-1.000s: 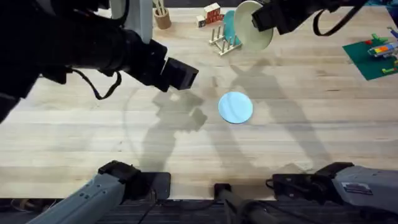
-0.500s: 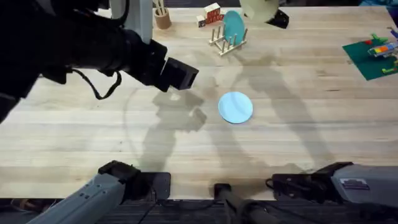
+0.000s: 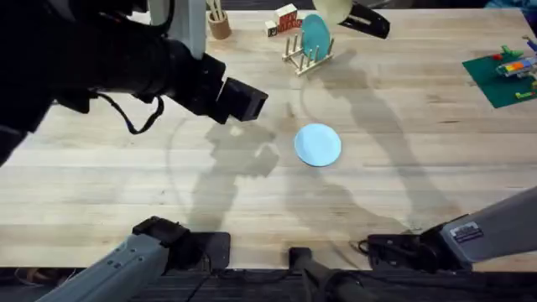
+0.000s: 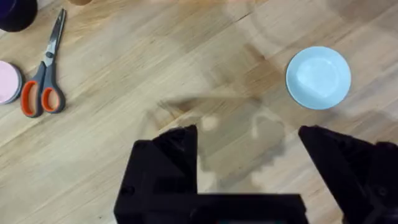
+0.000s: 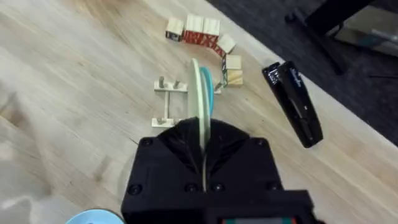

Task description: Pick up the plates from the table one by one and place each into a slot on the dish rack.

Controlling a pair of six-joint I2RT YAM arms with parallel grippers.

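Note:
The pale cream plate [image 3: 329, 7] is held on edge at the far side of the table, with my right gripper [image 3: 346, 13] shut on it. In the right wrist view this cream plate [image 5: 201, 109] hangs just above the small wooden dish rack [image 5: 168, 102], beside a darker teal plate [image 5: 210, 87] that stands in the rack. The dish rack [image 3: 304, 57] sits far centre. A light blue plate [image 3: 318, 144] lies flat mid-table. My left gripper [image 3: 244, 99] hovers open to its left, high over the table [image 3: 403, 126]. The blue plate [image 4: 318, 78] lies beyond its fingers [image 4: 163, 163].
Orange-handled scissors [image 4: 45, 74] and a small pink dish [image 4: 7, 81] lie near the left arm. Wooden blocks [image 5: 199, 28] and a black oblong object [image 5: 293, 102] sit behind the rack. A cup of sticks [image 3: 219, 23] is far left, a green mat with bricks [image 3: 506, 74] far right.
My right gripper has carried the cream plate farther away and left, to above the rack. The left arm and blue plate have not moved.

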